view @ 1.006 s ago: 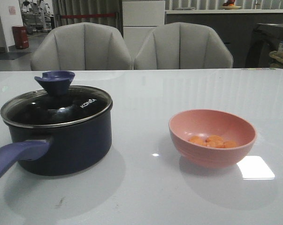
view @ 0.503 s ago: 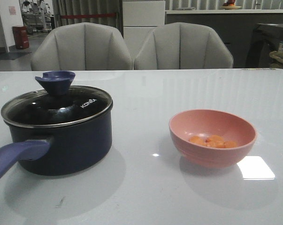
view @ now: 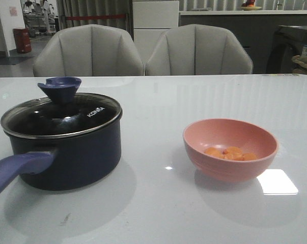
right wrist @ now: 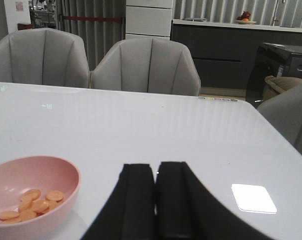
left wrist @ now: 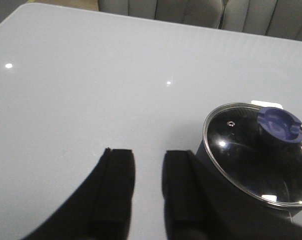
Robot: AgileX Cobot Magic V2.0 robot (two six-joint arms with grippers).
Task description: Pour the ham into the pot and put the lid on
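Observation:
The dark navy pot (view: 74, 155) stands on the table's left side, its purple-blue handle (view: 13, 170) pointing toward the front left. The glass lid (view: 61, 117) with its purple-blue knob (view: 59, 88) rests on the pot. Orange ham chunks (view: 230, 153) lie in a pink bowl (view: 230, 149) at the right. Neither arm shows in the front view. In the left wrist view my left gripper (left wrist: 148, 157) is open over bare table beside the lidded pot (left wrist: 258, 150). In the right wrist view my right gripper (right wrist: 156, 170) is shut and holds nothing, to the side of the bowl of ham (right wrist: 30, 201).
The glossy white table (view: 158, 101) carries a bright light reflection (view: 277, 181) near the bowl. Two grey chairs (view: 143, 51) stand behind its far edge. A dark counter (view: 245, 25) lies further back.

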